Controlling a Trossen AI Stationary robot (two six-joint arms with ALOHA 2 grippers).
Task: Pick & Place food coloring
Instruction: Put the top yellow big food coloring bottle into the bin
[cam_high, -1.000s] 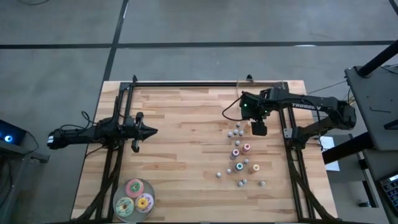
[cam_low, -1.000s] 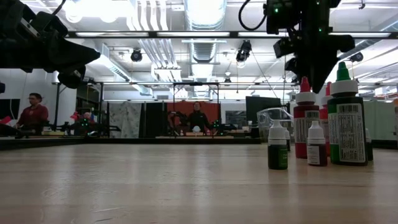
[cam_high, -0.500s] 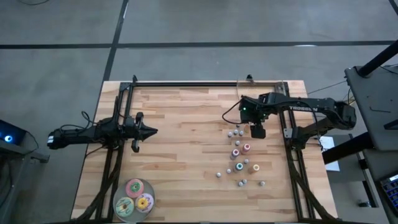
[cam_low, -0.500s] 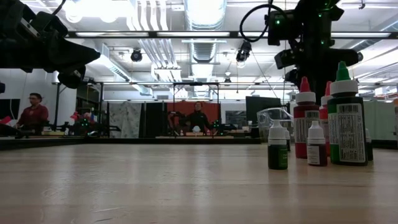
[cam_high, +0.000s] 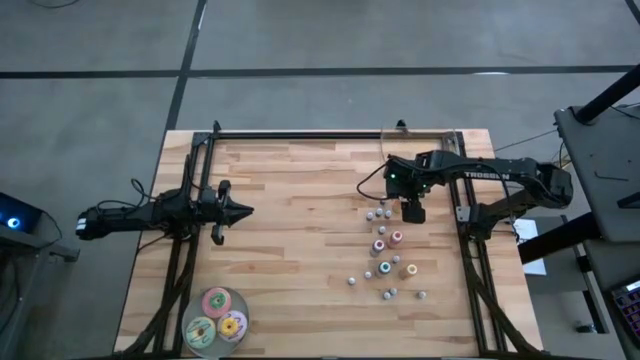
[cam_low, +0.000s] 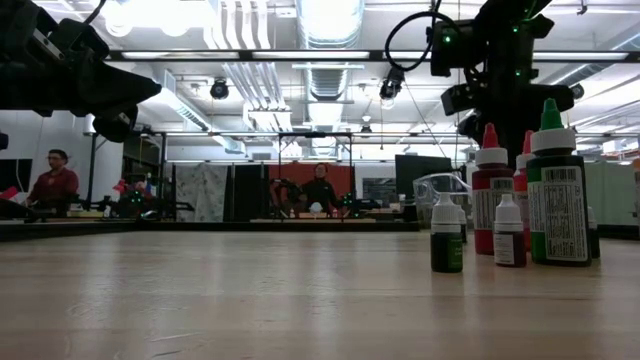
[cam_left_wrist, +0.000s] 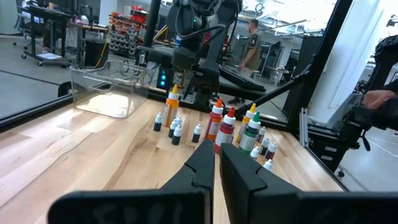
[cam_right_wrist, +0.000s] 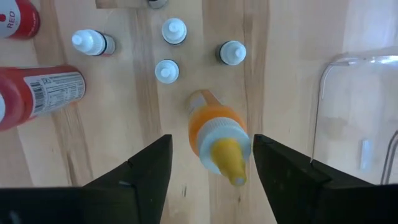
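The food coloring bottles (cam_high: 385, 250) stand upright in a loose group on the right half of the wooden table (cam_high: 300, 250). My right gripper (cam_right_wrist: 211, 142) points straight down, open, over an orange bottle with a yellow tip (cam_right_wrist: 216, 134). One finger (cam_right_wrist: 149, 171) stands on each side of that bottle, with a gap to both. In the left wrist view the same orange bottle (cam_left_wrist: 173, 102) stands under that gripper. My left gripper (cam_high: 240, 211) waits shut and level above the table's left half.
Small white-capped bottles (cam_right_wrist: 169, 53) and larger red bottles (cam_right_wrist: 43, 90) stand close around the orange one. A clear plastic box (cam_right_wrist: 354, 106) sits just beyond it, toward the far edge. Three flat round discs (cam_high: 217, 318) lie at the near left.
My right gripper has come down toward the bottles, still pointing straight down. No bottle has moved.
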